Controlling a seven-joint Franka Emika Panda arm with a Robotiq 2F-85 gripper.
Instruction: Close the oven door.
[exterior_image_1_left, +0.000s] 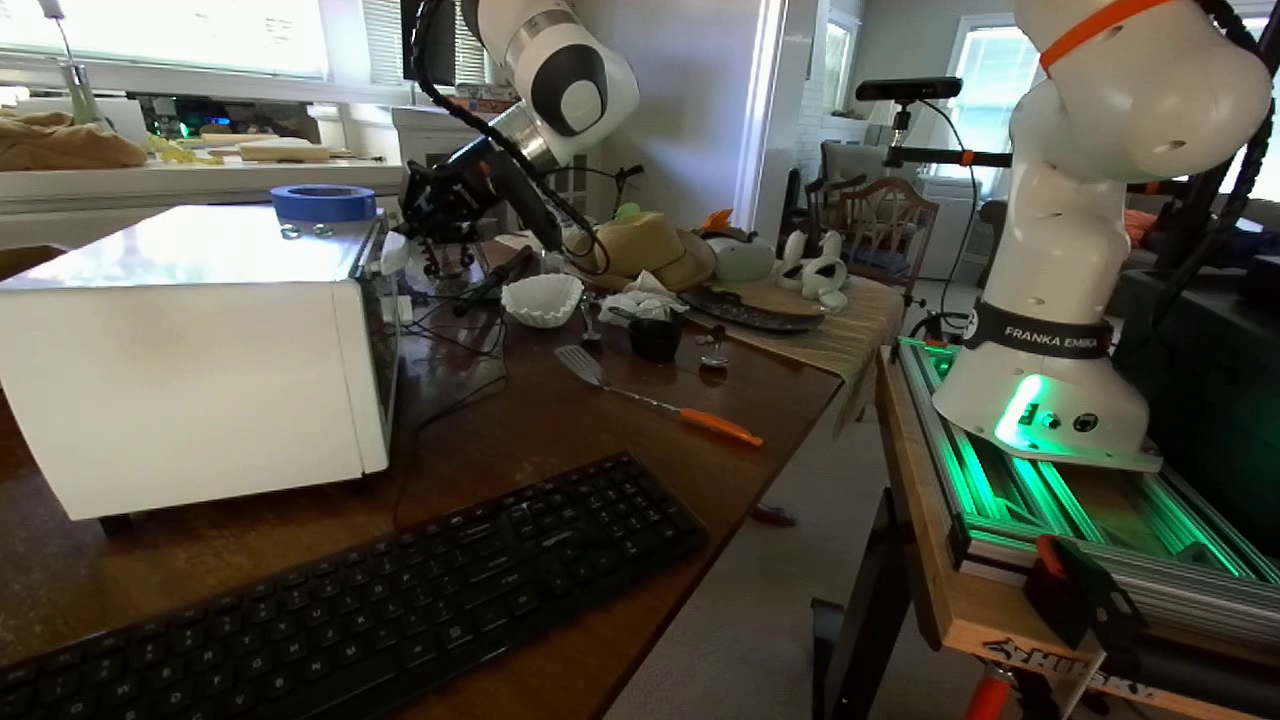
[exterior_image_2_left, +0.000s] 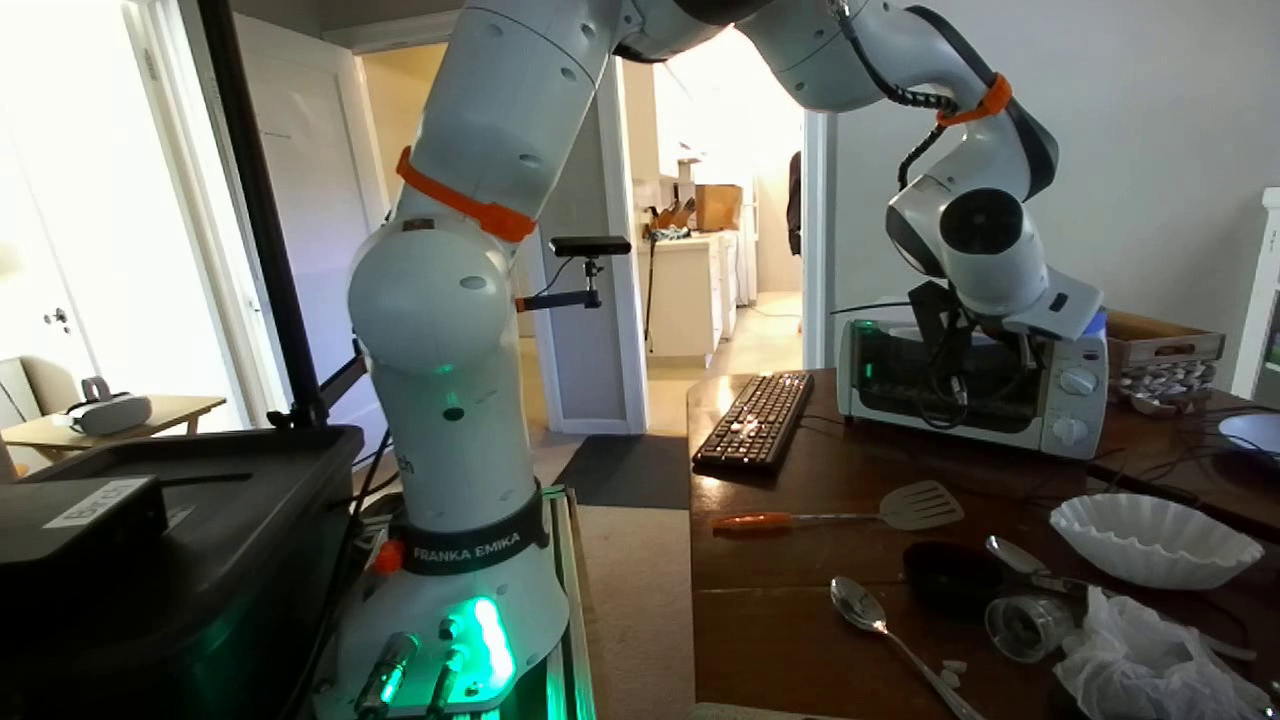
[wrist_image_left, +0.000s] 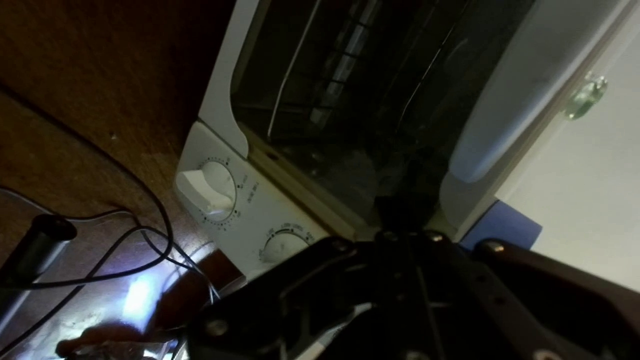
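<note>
Because the oven door (wrist_image_left: 380, 100) already looks upright against the front of the oven (exterior_image_1_left: 190, 390), what remains is probably a last press and a clean retreat. Before the oven's front, near its upper knob (wrist_image_left: 284, 247), is the pincer (wrist_image_left: 404, 212), its fingers apparently drawn together on nothing. That makes a blunt pusher: set it square on the handle (wrist_image_left: 525, 90) along the oven's upper edge, nearer mid-length, and press straight in, gently, since the oven may slide back on the table (exterior_image_1_left: 500, 440). Withdraw without knocking the roll of blue tape (exterior_image_1_left: 324, 206) atop the oven. Dark fingers over a dark door leave contact unclear, and no view settles whether the door is fully seated. The pincer partly covers the oven's upper knob. The door's end away from that knob is cut off in the wrist view; in an exterior view the oven's front shows almost edge-on. Farther out, past the oven's knobless end, the black keyboard (exterior_image_1_left: 380, 600) is cut off in an exterior view.
</note>
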